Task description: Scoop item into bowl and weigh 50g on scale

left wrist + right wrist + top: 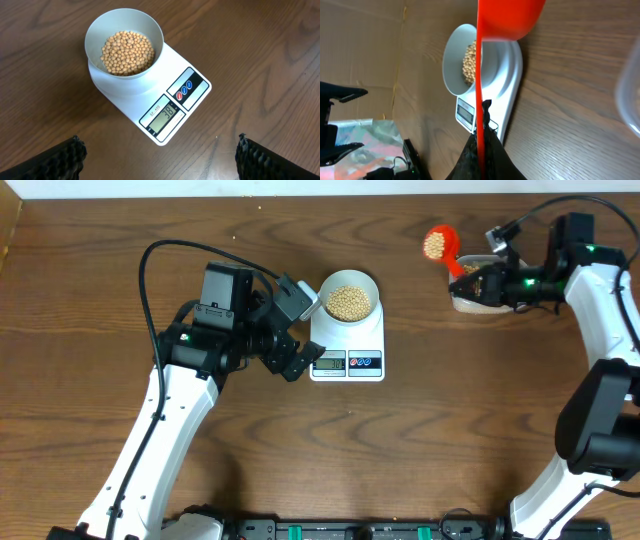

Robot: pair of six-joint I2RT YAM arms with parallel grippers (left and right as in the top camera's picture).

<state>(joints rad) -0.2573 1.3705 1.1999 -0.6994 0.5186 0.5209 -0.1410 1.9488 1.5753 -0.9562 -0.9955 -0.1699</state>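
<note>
A pale bowl (326, 288) holding tan beans (349, 302) stands on the white scale (372, 338) at mid-table. In the left wrist view the bowl (100, 30) is partly filled with beans (127, 52), and the display of the scale (165, 70) reads 38. My left gripper (300, 330) hovers open just left of the scale, nothing between its fingertips (75, 156). At the far right, my right gripper (470, 280) is shut on the handle of a red scoop (438, 244) loaded with beans, held above a clear tub (478, 302). In the right wrist view the scoop (510, 20) hides part of the bowl (452, 60).
The clear tub's rim (630, 100) shows at the right edge of the right wrist view. A black cable (160, 260) loops over the table behind the left arm. Bare wood lies between the scale and the tub.
</note>
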